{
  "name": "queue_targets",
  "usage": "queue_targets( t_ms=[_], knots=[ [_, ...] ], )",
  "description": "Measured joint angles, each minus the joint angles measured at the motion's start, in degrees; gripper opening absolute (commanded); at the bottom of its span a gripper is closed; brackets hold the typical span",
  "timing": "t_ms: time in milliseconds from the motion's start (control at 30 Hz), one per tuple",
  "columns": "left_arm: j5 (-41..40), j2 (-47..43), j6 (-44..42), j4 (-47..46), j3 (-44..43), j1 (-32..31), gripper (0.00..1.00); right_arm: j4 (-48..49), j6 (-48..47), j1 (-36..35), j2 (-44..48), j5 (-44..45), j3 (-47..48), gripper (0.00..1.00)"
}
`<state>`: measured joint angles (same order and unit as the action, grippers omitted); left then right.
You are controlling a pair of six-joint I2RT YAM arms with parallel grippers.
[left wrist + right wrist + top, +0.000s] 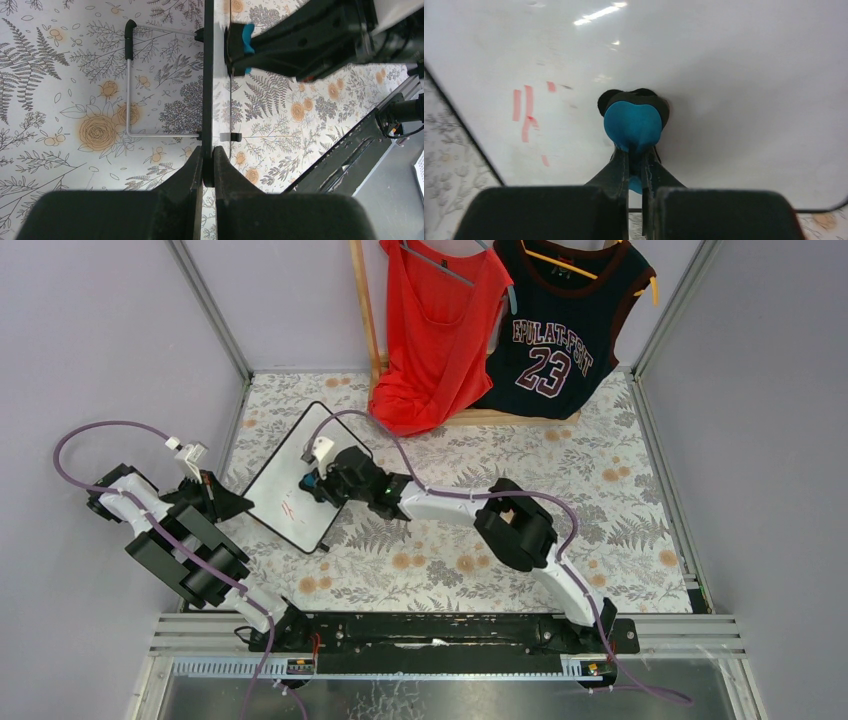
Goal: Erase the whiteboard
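Observation:
The whiteboard (290,480) lies tilted at the table's left, white with a thin black frame. Red marks (288,508) remain near its lower part; they also show in the right wrist view (526,112). My left gripper (235,502) is shut on the board's left edge; in the left wrist view (208,167) the board's edge (208,75) runs straight up between the fingers. My right gripper (318,483) is shut on a blue eraser (633,125) with a black pad and presses it on the board (724,75), right of the red marks. The eraser also shows in the left wrist view (245,42).
A wire stand (129,90) juts from the board's back. A red top (438,330) and a dark jersey (560,325) hang on a wooden rack at the back. The floral tablecloth (500,450) covers the table. Metal frame posts (215,310) flank it.

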<state>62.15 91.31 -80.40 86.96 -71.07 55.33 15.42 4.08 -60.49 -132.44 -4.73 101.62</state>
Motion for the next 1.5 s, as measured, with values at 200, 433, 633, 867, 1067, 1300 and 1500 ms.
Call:
queue_targets(
  t_ms=[200, 433, 633, 867, 1067, 1300, 1500],
  knots=[
    [-0.02, -0.02, -0.02, 0.52, 0.28, -0.20, 0.00, -0.26, 0.28, -6.99, -0.96, 0.31, 4.11, 0.00],
    [0.00, -0.02, -0.04, 0.81, 0.50, -0.24, 0.00, -0.72, 0.42, -11.76, -2.36, -1.90, 6.99, 0.00],
    [-0.02, -0.02, -0.07, 0.66, 0.50, -0.24, 0.00, -2.49, -0.02, -9.66, -2.95, -1.05, 7.50, 0.00],
    [-0.02, 0.00, -0.09, 0.13, 0.50, -0.24, 0.00, -2.56, 0.83, -7.06, -2.95, -3.28, 7.50, 0.00],
    [-0.02, 0.00, -0.07, -0.28, 0.52, -0.24, 0.00, -1.95, 1.77, -3.26, -2.19, -4.63, 6.43, 0.00],
    [0.00, 0.00, -0.04, -0.07, 0.52, -0.33, 0.00, -1.11, 1.73, 2.21, -0.02, -2.12, 2.64, 0.00],
    [-0.02, 0.00, -0.02, 0.04, 0.52, -0.33, 0.00, -0.39, 2.21, 2.82, 0.28, -1.07, 1.55, 0.00]
  ],
)
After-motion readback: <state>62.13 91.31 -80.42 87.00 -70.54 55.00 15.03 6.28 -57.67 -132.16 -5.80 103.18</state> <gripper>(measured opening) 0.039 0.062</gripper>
